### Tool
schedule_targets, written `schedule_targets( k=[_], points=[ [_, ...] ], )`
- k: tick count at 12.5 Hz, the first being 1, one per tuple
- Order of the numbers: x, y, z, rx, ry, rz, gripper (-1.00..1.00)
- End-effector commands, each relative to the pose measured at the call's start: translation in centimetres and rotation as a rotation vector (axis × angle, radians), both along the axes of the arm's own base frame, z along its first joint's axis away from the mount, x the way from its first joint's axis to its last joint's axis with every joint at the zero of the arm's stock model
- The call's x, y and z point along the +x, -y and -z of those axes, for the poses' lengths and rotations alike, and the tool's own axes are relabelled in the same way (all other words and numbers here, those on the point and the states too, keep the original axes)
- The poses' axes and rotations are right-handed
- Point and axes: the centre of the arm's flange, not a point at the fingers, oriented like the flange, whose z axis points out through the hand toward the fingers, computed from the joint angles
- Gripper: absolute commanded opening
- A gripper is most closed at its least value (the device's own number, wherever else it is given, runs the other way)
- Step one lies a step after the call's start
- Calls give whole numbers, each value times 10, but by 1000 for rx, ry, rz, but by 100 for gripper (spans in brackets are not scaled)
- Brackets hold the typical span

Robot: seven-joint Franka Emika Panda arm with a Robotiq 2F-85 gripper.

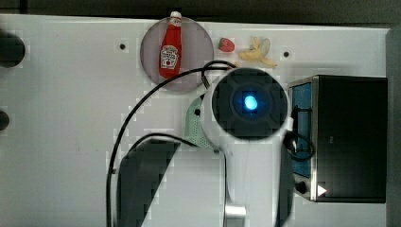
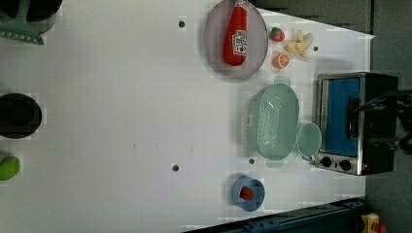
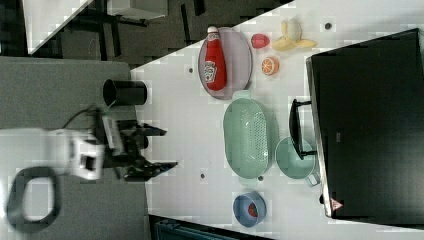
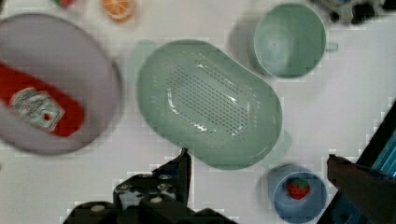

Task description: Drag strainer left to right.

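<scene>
Strainer point(image 2: 273, 121) beside cup point(image 2: 309, 140) — gripper point(image 3: 159, 148) wide apart, empty, above table.

Mint-green strainer point(image 2: 273, 120) dotted with holes; red ketchup bottle point(image 2: 235, 33).

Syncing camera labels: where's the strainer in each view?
Top view: strainer, a mint sliver left of centre, mostly under the arm.
Left view: right of centre, between plate and toaster oven.
Right view: centre, below the ketchup plate.
Wrist view: centre, whole bowl visible.
Shared landmark: ketchup bottle on the round plate, beside the strainer.
</scene>
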Motion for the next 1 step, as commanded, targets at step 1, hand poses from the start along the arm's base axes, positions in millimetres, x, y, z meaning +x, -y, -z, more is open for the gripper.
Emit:
schedule_targets(
  k=[1],
  points=[
    [-20, 11, -46, 20, 14, -168, 100]
  ],
)
